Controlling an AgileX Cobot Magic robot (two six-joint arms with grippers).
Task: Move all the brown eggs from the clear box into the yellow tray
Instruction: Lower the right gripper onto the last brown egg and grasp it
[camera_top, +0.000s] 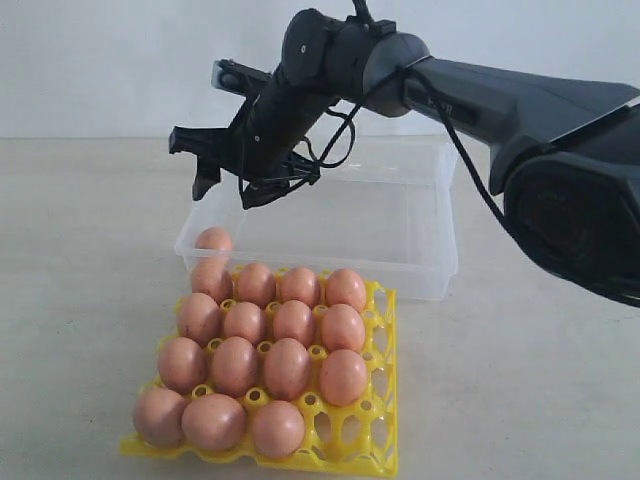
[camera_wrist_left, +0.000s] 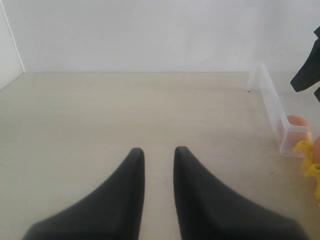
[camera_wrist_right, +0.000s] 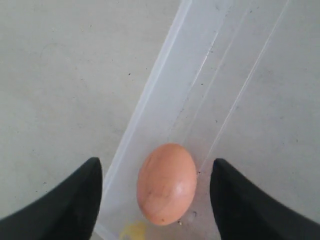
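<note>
Spread wide, my right claw (camera_top: 225, 193) (camera_wrist_right: 156, 161) is hanging in the air over one corner of the clear box (camera_top: 400, 215) (camera_wrist_right: 165, 85), its two dark fingers (camera_wrist_right: 70, 200) standing well apart and gripping nothing. Directly beneath the gap between them, one brown egg (camera_top: 213, 238) (camera_wrist_right: 166, 182) is lying on the floor of the box, tucked into that corner and sitting just beside the side wall. Neither finger is touching it, and pale plastic is showing on both sides of the shell.

Below my claw and just outside the box wall nearest that egg, the yellow tray (camera_top: 375, 440) is resting on the table (camera_top: 80, 250). Fifteen more brown eggs (camera_top: 287, 367) are sitting in its cups in four rows, packed close to one another, with the tray's far corner from the claw showing bare lattice. I am seeing only a sliver of yellow past the egg from my wrist.

Off to the other side, my left claw (camera_wrist_left: 158, 150) is hovering low over bare table, holding nothing, its fingers keeping just a narrow slit between them; the box end with the egg is sitting well away from it
</note>
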